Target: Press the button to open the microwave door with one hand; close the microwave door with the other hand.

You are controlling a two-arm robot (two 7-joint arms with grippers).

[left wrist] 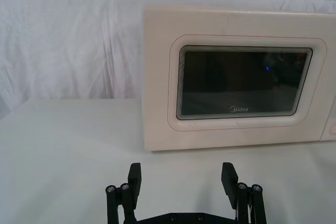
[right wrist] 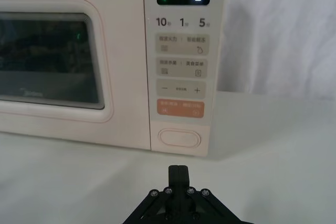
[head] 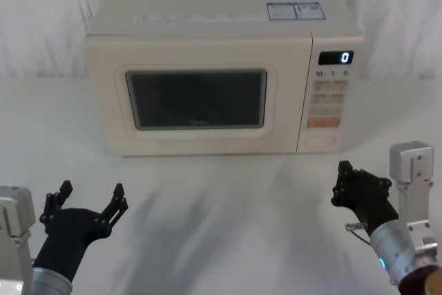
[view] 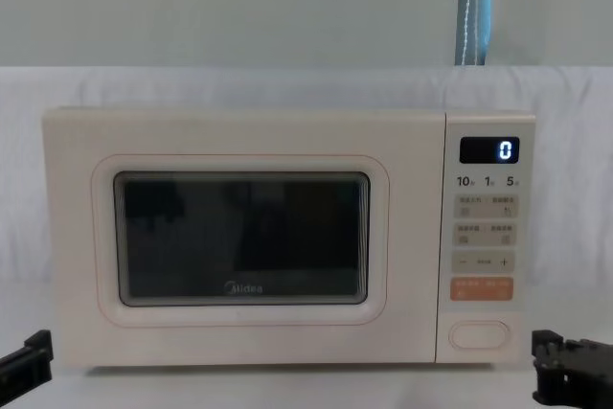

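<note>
Left gripper [head: 90,198] low at left, jaws spread wide. Right gripper [head: 343,183] low at right, jaws closed together.

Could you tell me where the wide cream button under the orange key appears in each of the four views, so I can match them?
Head view: the button sits at the microwave's lower right corner, below the orange key.
Left wrist view: partly in it, cut off at the right edge, below the middle.
Right wrist view: centre, low on the control panel.
Chest view: lower right.
Shared landmark: the display showing "0", straight above the button where it shows.
</note>
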